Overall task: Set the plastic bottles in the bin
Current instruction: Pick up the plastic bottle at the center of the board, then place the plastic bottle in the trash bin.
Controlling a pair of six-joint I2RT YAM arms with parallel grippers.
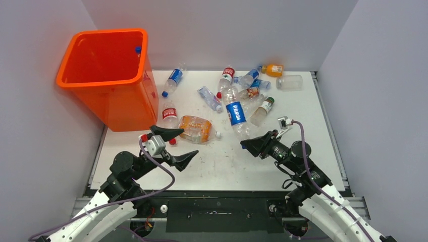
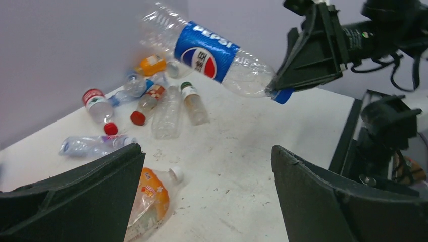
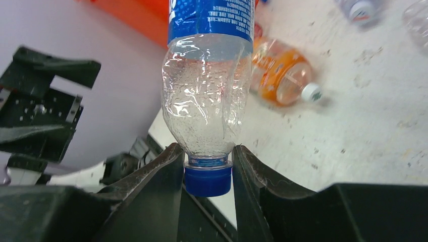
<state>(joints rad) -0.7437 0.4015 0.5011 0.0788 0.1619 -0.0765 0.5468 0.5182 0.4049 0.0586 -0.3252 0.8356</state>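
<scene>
My right gripper (image 3: 208, 174) is shut on the blue cap of a clear Pepsi bottle (image 1: 235, 112) with a blue label; the Pepsi bottle (image 2: 212, 53) hangs lifted above the table, its body pointing away from the gripper (image 1: 246, 145). My left gripper (image 1: 181, 143) stands open over the table's front left, nothing between its fingers. A squashed orange-labelled bottle (image 1: 198, 128) lies just beyond it; this orange bottle (image 2: 146, 201) shows beside the left finger. Several more plastic bottles (image 1: 250, 83) lie scattered at the back. The orange bin (image 1: 108, 75) stands at the far left.
Grey walls close in the table on the left, back and right. A red-capped bottle (image 1: 169, 116) lies against the bin's near corner. A blue-capped bottle (image 1: 138, 49) shows inside the bin. A clear jar-like bottle (image 1: 289, 81) lies at the back right.
</scene>
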